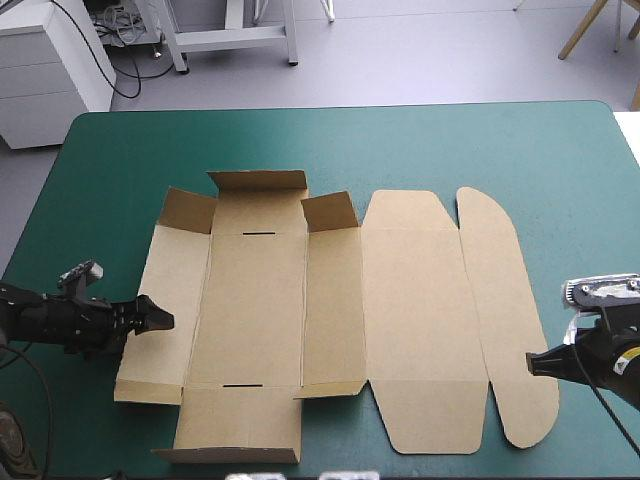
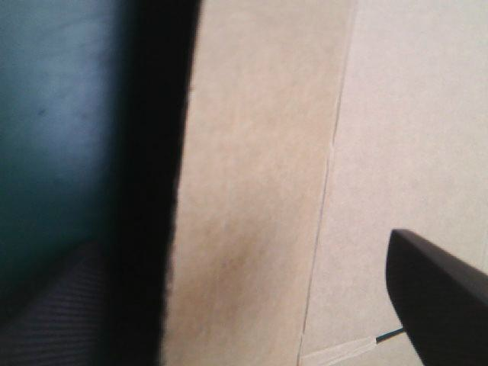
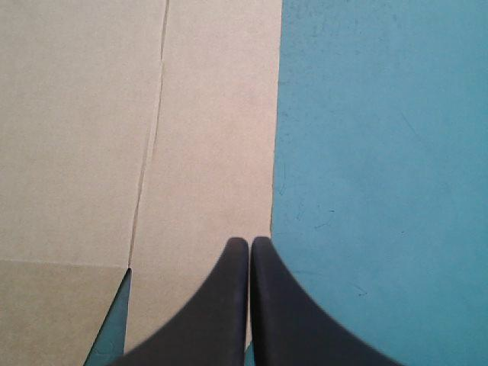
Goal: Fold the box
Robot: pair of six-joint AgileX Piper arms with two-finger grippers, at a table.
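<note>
**A:** How's the box (image 1: pixel 420 320) lying?

**B:** Pretty much mid-table on the teal-green cover (image 1: pixel 500 140), with the long axis running left to right. The rounded lid end points right and the narrower panels sit on the left. It's mostly a flat sheet, only the far and near flaps (image 1: pixel 257 182) on the left half are tipped up a bit.

**A:** And the grippers?

**B:** Down low, the left gripper (image 1: pixel 158 318) is at the box's left edge. Its fingers (image 2: pixel 435 297) are spread well apart with the board's edge between them, gripping nothing. Over at the rounded end's right edge, the right gripper (image 3: pixel 250 242) has its fingers pressed together into one point. The tips hover well above where board meets cover.

**A:** Is it a tray at this point?

**B:** Nope, just a sheet lying open.
</note>
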